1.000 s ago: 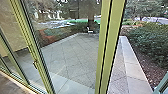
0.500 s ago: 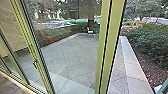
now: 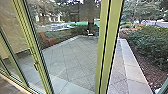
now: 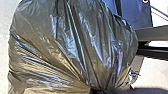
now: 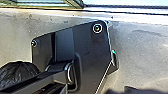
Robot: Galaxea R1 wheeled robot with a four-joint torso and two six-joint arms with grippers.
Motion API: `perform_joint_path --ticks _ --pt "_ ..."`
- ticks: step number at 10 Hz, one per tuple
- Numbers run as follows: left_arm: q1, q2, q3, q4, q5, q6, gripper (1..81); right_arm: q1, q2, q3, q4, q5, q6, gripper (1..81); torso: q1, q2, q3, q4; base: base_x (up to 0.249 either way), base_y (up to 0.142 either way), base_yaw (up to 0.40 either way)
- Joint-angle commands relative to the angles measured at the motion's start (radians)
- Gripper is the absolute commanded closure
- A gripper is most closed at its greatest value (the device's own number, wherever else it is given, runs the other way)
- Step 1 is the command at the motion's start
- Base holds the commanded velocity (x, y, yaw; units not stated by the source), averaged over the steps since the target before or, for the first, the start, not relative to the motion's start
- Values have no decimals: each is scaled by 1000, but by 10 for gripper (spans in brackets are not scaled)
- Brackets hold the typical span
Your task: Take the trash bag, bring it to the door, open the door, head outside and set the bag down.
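"Where's the trash bag (image 4: 72,45)?"

"Large in the left wrist view, its plastic bunched together. The head view gives paving (image 3: 72,57) and bushes (image 3: 147,45) at right instead."

"Are the grippers open, closed, holding it?"

"I can't tell for either."

"What's in the way?"

"Glass before the paving, a green upright (image 3: 111,47) right of centre, and another upright (image 3: 30,37) at left, with a handle (image 3: 35,66)."

- Office building, glazed edge by paved yard
- 11 o'clock: green frame (image 3: 29,42), handle (image 3: 36,66)
- 12 o'clock: paving (image 3: 72,57) seen through glass
- 2 o'clock: pale edging (image 3: 132,68), shrubs (image 3: 148,45), outdoors
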Motion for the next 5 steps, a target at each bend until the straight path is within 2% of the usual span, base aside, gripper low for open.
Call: perform_joint_path --ticks 1,3,5 --pt "-31 -5 3 -1 80 4 811 3 36 -71 12 -38 -6 10 0 0 -1 0 0 0 0" --pt "-39 -5 3 -1 80 4 811 -29 94 -124 12 -29 -8 10 -1 0 2 0 0 0 0" --pt "-48 -3 3 -1 80 4 811 -87 170 -206 11 36 -11 10 -1 0 2 0 0 0 0"
